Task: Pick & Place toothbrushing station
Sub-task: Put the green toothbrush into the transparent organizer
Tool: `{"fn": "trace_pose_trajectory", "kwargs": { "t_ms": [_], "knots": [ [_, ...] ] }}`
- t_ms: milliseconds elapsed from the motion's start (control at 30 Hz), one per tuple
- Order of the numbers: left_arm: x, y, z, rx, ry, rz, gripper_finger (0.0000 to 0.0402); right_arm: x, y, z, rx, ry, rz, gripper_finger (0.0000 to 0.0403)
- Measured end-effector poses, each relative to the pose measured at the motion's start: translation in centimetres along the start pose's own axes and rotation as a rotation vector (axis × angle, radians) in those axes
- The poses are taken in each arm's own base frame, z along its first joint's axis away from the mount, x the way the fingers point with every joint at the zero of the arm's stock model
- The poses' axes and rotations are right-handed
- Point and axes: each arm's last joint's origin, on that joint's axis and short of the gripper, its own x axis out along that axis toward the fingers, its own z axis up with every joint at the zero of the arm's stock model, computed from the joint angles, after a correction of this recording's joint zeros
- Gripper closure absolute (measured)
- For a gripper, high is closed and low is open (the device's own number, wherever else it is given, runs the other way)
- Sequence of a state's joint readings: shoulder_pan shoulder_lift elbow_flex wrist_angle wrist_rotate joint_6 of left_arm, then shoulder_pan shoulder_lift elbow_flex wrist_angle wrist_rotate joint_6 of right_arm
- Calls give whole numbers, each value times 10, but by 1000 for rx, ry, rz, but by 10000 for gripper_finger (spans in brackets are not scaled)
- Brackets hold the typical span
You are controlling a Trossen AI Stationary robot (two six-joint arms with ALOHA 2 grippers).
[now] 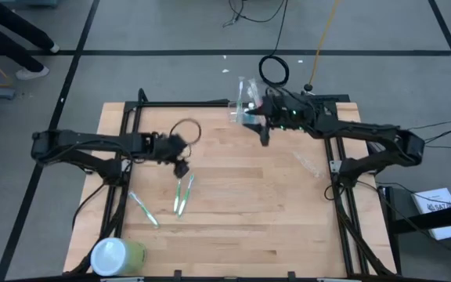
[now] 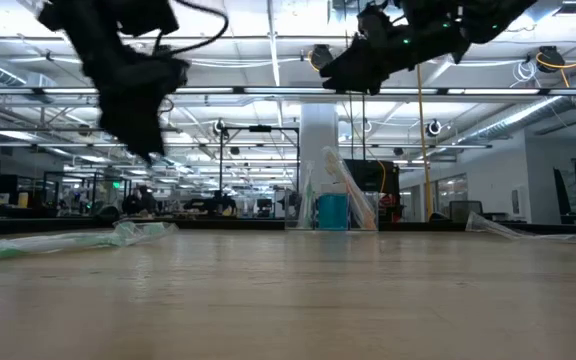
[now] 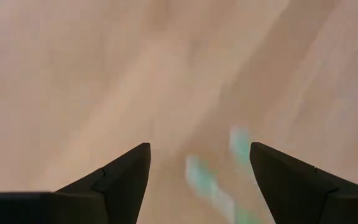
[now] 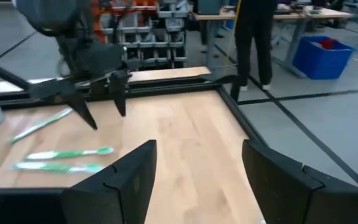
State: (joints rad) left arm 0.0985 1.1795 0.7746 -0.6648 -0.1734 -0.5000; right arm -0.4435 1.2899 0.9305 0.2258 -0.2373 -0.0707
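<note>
Station [image 1: 246, 103] sits at table's [image 1: 241, 204] far edge; toothbrushes [image 1: 180, 193] lie unplaced; left gripper [image 1: 181, 168] and right gripper [image 1: 263, 135] hover, fingers apart, empty.

the left arm reaches in from the left edge toward the middle of the worktop, its left claw [image 1: 182, 167] raised above the surface and pointing down, fingers [image 3: 120, 180] spread apart. the right arm stretches from the right side to the far edge, its right claw [image 1: 250, 117] lifted, fingers [image 4: 129, 177] seemingly parted too.
</note>
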Motion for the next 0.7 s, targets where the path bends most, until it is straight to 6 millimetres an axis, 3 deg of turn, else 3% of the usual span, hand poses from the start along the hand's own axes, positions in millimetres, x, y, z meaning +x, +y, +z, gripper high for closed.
{"fn": "trace_pose_trajectory", "kwargs": {
  "t_ms": [100,267,700],
  "knots": [
    [-5,-6,-23,-140,184,19,117,-9,8,-7,-5,-35,15,176],
    [-15,-19,-49,-537,447,35,117,-16,16,-22,6,-122,29,177],
    [-28,-54,-102,-1053,672,387,117,-21,21,-48,31,-162,42,177]
  ]
}}
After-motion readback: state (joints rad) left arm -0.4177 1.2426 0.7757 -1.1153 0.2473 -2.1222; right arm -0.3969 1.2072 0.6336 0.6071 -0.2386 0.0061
